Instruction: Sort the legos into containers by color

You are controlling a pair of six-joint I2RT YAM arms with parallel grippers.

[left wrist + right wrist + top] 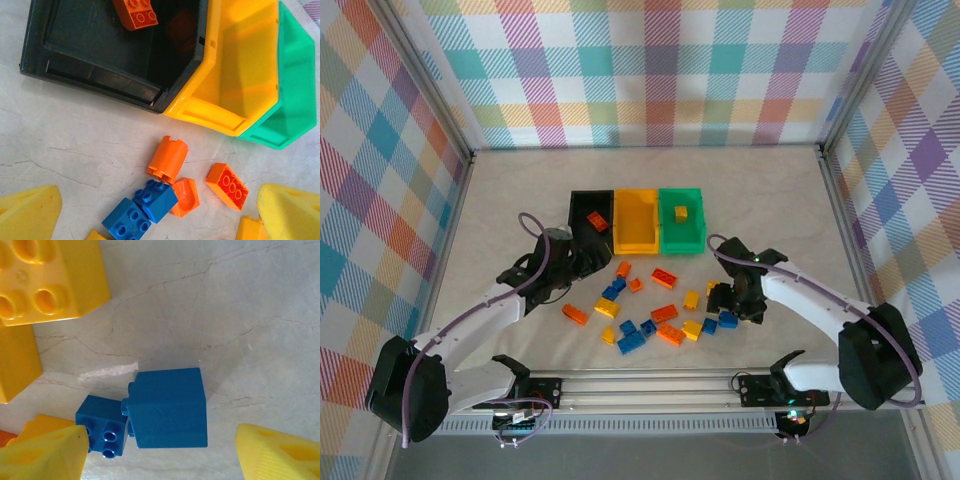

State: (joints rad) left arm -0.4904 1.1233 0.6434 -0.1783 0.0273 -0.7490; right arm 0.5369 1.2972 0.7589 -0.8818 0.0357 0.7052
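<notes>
- Sitting on a pale marbled table [510, 220], plaid walls [650, 70] around: three bins [636, 228] in a row, legos [664, 313] loose just in front.
- Top cam catches a yellow brick [681, 212] in the green bin [682, 238].
- Left wrist cam: left claw [160, 195] wide open, empty.
- Right wrist cam: right claw [161, 440] open astride a blue brick [167, 407], not touching.

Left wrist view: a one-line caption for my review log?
Open left gripper hovers over loose orange and blue plastic studded bricks near the black plastic bin, which holds one orange brick.
</notes>
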